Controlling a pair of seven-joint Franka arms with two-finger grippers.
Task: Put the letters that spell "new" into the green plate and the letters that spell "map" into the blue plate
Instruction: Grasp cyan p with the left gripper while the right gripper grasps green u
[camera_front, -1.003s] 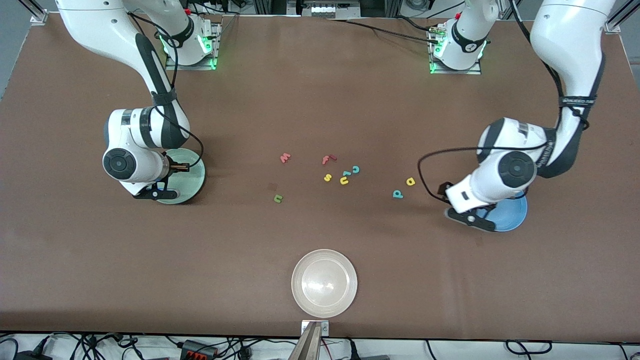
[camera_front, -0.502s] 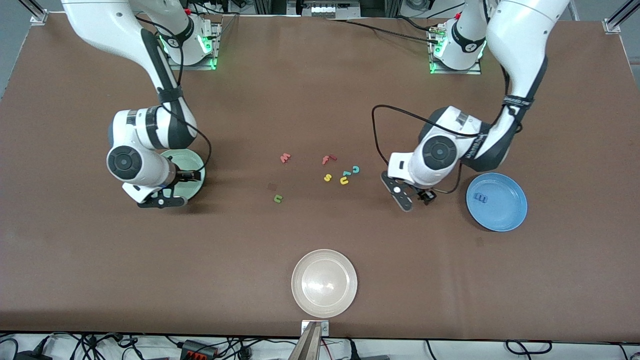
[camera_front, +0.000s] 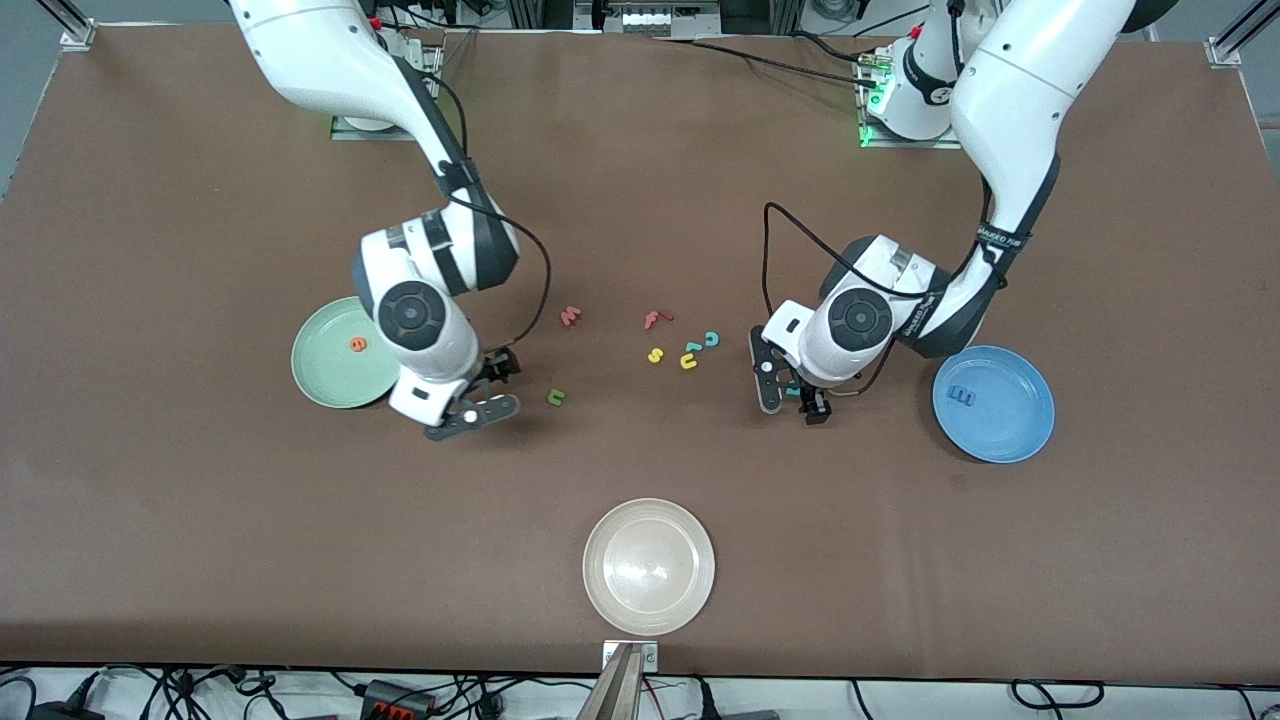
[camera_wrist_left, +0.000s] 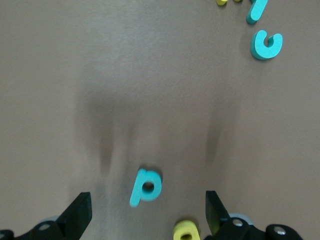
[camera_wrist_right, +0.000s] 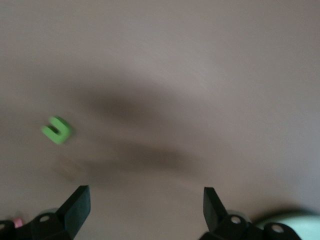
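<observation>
In the green plate (camera_front: 318, 378), at the table's nine o'clock in the front view, the orange "e" (camera_front: 357, 345) is already seen. At the plate's four o'clock the right gripper (camera_front: 488, 389) is held over bare table, its fingers spread wide with nothing between them. The dark green "n" (camera_front: 556, 398) lies just at its three o'clock, and the red-pink "w" (camera_front: 570, 316) at the n's twelve o'clock.

The left gripper (camera_front: 790, 393) is held low over the teal "p" (camera_wrist_left: 146, 187), fingers apart and set to either side of it. The yellow round-bowled letter (camera_wrist_left: 186, 231) lies just beside the p. At three o'clock of this gripper the blue plate (camera_front: 1012, 428) is seen, with the blue "m" (camera_front: 961, 396) in it.

The letters are judged very light, thin and fairly stiff, so they may be skidded or flipped by a glancing finger. The p is probably best pinched across its straight stem, the n across its two legs, with the fingertips brought nearly to the tabletop.
</observation>
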